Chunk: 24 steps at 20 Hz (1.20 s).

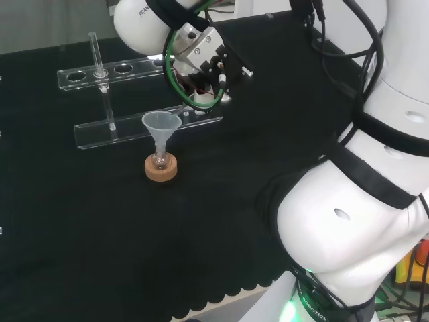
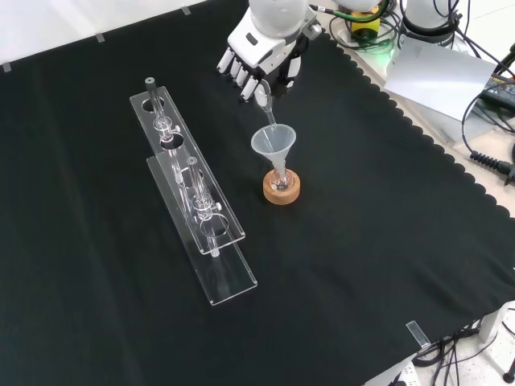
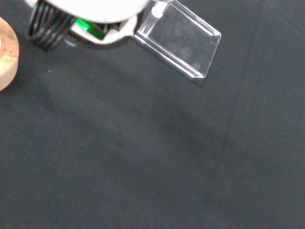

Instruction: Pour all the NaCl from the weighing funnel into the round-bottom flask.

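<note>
A small round-bottom flask [image 2: 279, 182] stands on a cork ring [image 2: 282, 190] in the middle of the cloth, with a clear plastic funnel [image 2: 273, 141] set in its neck. The hand [image 2: 261, 58] hovers just beyond it, fingers curled round a clear weighing funnel [image 2: 266, 103]. That funnel is tilted, with its narrow end pointing down to the plastic funnel's rim. In the head view the hand [image 1: 204, 64] is above and right of the plastic funnel [image 1: 161, 125], which sits over the cork ring [image 1: 161, 168]. I cannot make out any powder. The cork ring [image 3: 5, 52] shows at the wrist view's edge.
A clear two-tier rack [image 2: 187, 173] [image 2: 219, 257] with a couple of glass pieces stands left of the flask in the front view. In the head view the rack stands behind it. The cloth's scalloped edge [image 2: 451, 165] runs along the right of the front view.
</note>
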### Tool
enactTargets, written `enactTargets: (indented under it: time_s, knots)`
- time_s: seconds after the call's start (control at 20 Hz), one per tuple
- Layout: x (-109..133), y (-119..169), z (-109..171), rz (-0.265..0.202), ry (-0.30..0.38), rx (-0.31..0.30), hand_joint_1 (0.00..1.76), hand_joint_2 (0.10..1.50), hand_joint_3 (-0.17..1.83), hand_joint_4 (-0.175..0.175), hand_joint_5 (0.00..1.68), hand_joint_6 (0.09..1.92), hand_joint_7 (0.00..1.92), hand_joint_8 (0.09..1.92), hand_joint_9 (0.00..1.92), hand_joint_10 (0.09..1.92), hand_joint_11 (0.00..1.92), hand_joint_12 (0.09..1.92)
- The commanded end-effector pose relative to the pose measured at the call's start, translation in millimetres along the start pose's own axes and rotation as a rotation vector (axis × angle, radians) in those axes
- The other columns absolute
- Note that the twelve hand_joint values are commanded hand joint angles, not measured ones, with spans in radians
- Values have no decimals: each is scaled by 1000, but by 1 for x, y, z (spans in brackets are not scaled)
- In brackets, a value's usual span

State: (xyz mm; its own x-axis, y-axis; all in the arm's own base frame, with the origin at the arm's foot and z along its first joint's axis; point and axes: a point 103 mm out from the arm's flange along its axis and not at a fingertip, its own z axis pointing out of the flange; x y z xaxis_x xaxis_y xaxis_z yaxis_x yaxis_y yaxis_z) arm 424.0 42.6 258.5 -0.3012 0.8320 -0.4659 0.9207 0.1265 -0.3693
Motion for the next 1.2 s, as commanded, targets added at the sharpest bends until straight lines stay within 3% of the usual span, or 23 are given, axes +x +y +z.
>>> enactTargets:
  time_s: [0.05,0.7,1.2]
  knots:
    - [3,2,-6,4,-33,35,1104,642,773,175,1179,890,1098,583,1123,377,726,1154]
    - [8,5,-14,15,-93,77,1104,643,770,175,1181,886,1091,584,1125,371,721,1158]
    - [10,6,-22,22,-144,70,1104,644,768,175,1181,883,1079,582,1124,367,715,1161]
